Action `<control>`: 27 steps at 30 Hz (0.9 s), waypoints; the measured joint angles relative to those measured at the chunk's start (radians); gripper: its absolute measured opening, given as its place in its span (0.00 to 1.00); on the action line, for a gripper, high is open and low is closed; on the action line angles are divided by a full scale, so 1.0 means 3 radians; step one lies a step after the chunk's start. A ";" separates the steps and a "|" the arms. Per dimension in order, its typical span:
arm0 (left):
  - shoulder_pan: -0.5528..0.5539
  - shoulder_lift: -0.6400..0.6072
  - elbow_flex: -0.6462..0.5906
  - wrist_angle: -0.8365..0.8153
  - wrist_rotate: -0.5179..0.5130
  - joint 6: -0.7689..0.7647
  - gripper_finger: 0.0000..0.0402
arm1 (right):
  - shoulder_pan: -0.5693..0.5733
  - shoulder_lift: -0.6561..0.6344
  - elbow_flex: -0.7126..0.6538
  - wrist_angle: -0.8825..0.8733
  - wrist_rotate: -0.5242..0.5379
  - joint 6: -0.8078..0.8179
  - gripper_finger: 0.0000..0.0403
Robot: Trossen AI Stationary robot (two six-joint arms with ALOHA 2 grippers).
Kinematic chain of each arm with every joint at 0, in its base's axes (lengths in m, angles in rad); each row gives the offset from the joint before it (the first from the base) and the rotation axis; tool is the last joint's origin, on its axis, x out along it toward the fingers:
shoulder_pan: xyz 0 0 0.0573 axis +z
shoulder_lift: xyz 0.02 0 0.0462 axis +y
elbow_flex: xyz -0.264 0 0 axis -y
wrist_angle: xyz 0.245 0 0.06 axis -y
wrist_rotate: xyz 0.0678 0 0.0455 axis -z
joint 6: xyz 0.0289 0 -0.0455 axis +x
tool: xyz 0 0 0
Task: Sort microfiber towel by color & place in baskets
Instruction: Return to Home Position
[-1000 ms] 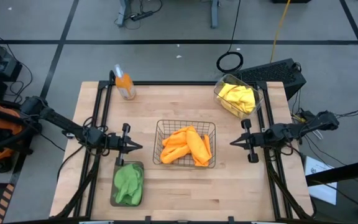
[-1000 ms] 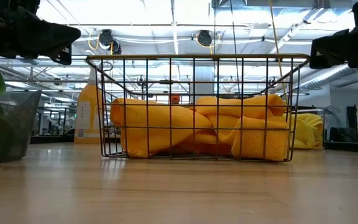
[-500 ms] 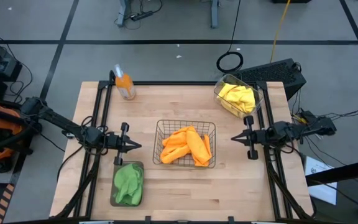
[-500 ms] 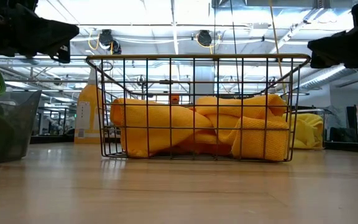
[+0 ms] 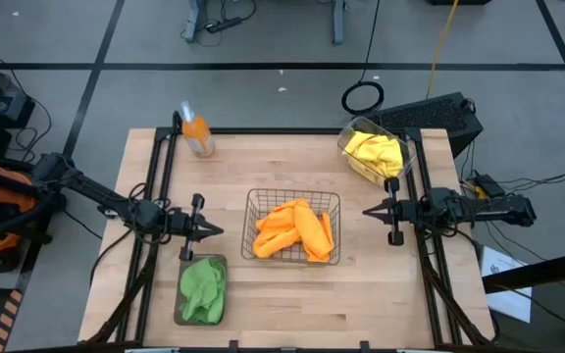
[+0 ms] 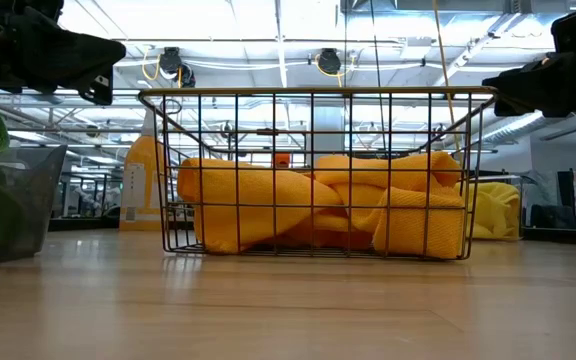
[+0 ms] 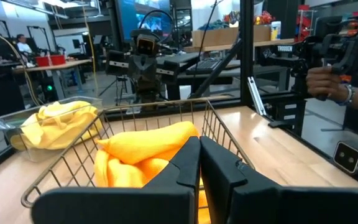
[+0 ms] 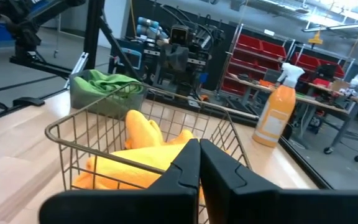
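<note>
the square dark wire-mesh basket (image 5: 247,224) sits at the centre of the high view on the pale wooden table (image 5: 263,167). a heap of orange microfiber towels (image 5: 297,230) lies inside its walls. the clear plastic rectangular tub (image 5: 342,147) is at the upper right of the table, close to the far edge and the right edge, and is filled with yellow microfiber towels (image 5: 376,152). the shallow grey rectangular tray (image 5: 219,263) lies at the lower left near the front edge and holds green microfiber towels (image 5: 202,286). an orange spray bottle (image 5: 196,132) stands at the table's upper left corner.

the left gripper (image 5: 222,231) hangs left of centre, just past the tray's far end. its tip points at the basket's left wall, near it but apart. the left wrist view shows its fingers (image 7: 188,163) pressed together with nothing between them. the right gripper (image 5: 366,211) hangs right of centre, pointing at the basket's right wall across a gap of bare wood. its fingers (image 8: 188,163) are likewise closed on nothing.

in the low view both grippers sit high at the upper left and upper right corners, off the table top. bare wood runs from bottle to tub between the basket and the far edge. more bare wood fills the lower right of the table.
</note>
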 joint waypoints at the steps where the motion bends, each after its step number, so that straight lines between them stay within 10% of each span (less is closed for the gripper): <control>1: 0.0000 0.0000 0.0000 -0.0017 0.0003 -0.0001 0.04 | -0.0005 0.0000 0.0000 0.0000 0.0001 0.0015 0.00; 27: 0.0818 -0.0342 -0.0001 -0.0627 0.0754 -0.0123 0.00 | -0.0003 0.0008 -0.0001 0.0018 0.0059 0.0026 0.00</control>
